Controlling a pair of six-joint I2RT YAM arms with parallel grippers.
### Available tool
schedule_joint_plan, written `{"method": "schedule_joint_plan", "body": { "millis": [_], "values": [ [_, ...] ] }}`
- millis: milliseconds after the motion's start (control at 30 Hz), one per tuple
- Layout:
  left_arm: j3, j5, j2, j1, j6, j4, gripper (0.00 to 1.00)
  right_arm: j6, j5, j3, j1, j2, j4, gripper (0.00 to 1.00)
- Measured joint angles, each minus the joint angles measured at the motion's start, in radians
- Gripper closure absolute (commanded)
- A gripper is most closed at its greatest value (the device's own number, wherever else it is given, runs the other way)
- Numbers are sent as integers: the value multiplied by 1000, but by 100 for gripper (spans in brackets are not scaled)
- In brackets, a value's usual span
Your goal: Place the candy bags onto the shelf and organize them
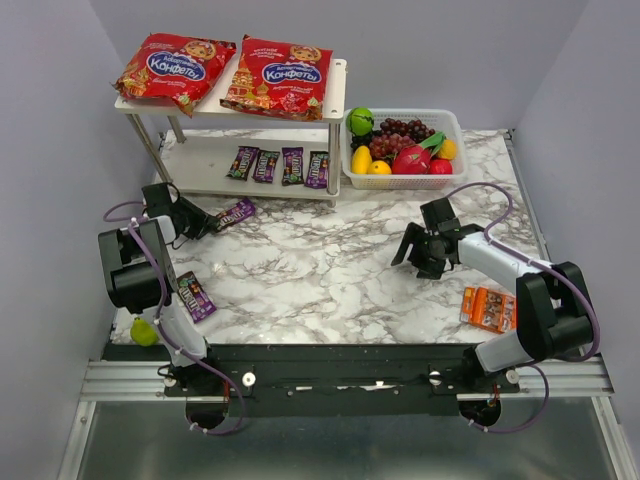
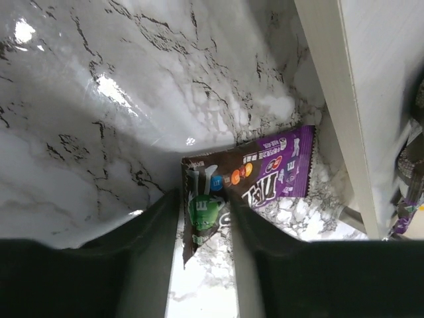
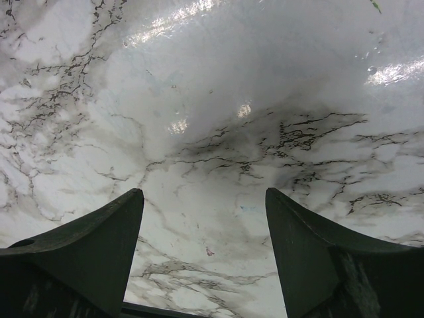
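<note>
On the veined marble tabletop (image 1: 320,270), just beside the white two-tier board shelf (image 1: 200,160): small crinkled purple-brown foil packet (image 2: 265,175) lying flat | left gripper (image 2: 204,199) pinching its near end; right gripper (image 3: 204,205) spread wide, empty | two glossy red pillow bags (image 1: 175,65) on top board; six packets in all: four packets (image 1: 292,165) on lower board, two on tabletop

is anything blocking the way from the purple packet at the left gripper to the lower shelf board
Nothing visible does. The packet at the left gripper lies on the table just in front of the lower board, whose left part is bare; the four packets already there sit toward the right.
</note>
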Motion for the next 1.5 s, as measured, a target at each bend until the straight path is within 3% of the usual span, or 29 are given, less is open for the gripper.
{"method": "schedule_joint_plan", "body": {
  "millis": [133,500,900,1233,1500],
  "values": [
    [-2,0,10,4,8,5,100,1,0,0,0,0,0,18],
    [-36,28,-25,70,-26,-10,100,1,-3,0,0,18,0,18],
    [-49,19,-337,103,-179,-19,100,0,-8,0,0,18,0,19],
    [-50,-44,-400,102,-378,156,100,-1,-8,0,0,18,0,19],
    [-50,-125,-321,72,-492,316,100,-9,-8,1,-2,18,0,19]
  ]
}}
